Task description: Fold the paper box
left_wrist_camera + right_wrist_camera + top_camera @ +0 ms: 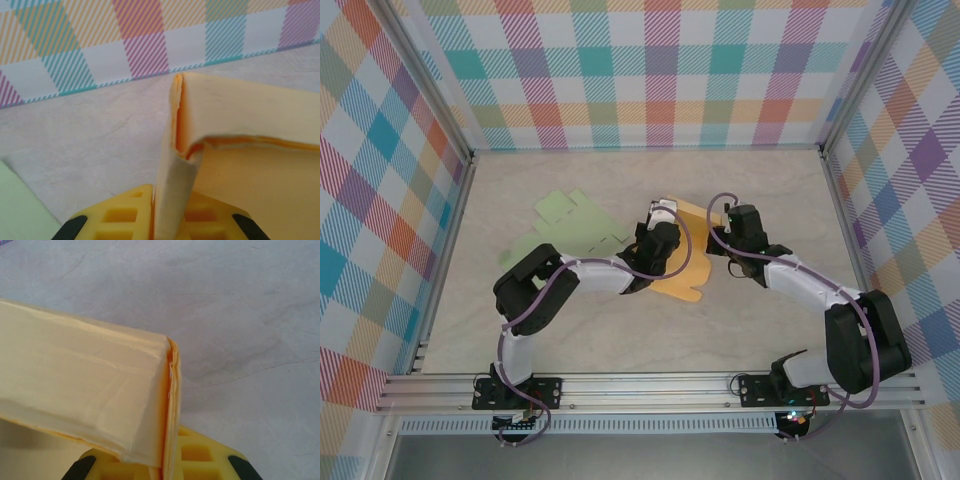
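Note:
The orange paper box (687, 275) lies part-folded in the middle of the table, between my two grippers. My left gripper (655, 238) is at its left side. In the left wrist view its yellow fingers (125, 212) are shut on an upright side wall of the box (250, 115) at a corner, the gripper (167, 217) pinching the folded edge. My right gripper (725, 246) is at the box's right end. In the right wrist view that gripper (169, 467) is shut on another upright corner of the box (85, 375), where two walls meet.
A flat green paper sheet (565, 225) lies left of the box, partly under the left arm, and its corner (15, 212) is near the left fingers. Checked walls (660, 60) enclose the pale table (620, 335) on three sides.

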Motion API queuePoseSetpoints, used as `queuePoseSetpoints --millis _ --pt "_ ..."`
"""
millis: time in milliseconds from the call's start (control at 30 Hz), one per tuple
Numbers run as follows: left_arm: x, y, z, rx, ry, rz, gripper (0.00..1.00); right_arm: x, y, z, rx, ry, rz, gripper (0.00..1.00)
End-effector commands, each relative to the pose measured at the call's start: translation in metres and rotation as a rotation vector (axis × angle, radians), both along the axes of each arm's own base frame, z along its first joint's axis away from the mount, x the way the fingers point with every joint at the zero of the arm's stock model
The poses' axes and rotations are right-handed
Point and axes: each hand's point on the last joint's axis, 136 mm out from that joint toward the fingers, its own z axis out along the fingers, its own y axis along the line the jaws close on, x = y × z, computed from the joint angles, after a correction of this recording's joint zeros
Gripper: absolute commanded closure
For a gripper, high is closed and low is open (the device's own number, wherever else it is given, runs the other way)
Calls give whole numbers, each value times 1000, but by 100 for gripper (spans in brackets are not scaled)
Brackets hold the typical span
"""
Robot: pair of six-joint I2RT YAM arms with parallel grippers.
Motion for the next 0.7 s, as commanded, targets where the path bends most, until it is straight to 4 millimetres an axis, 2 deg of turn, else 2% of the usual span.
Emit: queuePoseSetpoints --millis 0,200,300,500,667 --pt "7 13 29 -158 -79 153 88 -8 18 7 44 31 0 100" --pt "11 30 28 -226 -51 232 87 -8 33 7 49 28 11 100" --pt "12 29 29 -256 -36 198 84 -6 35 4 51 38 2 100" --pt "-3 3 29 -267 25 -29 57 0 31 1 11 74 -33 100" --pt "-29 -1 33 -292 103 -155 35 2 28 1 -30 104 -41 100"
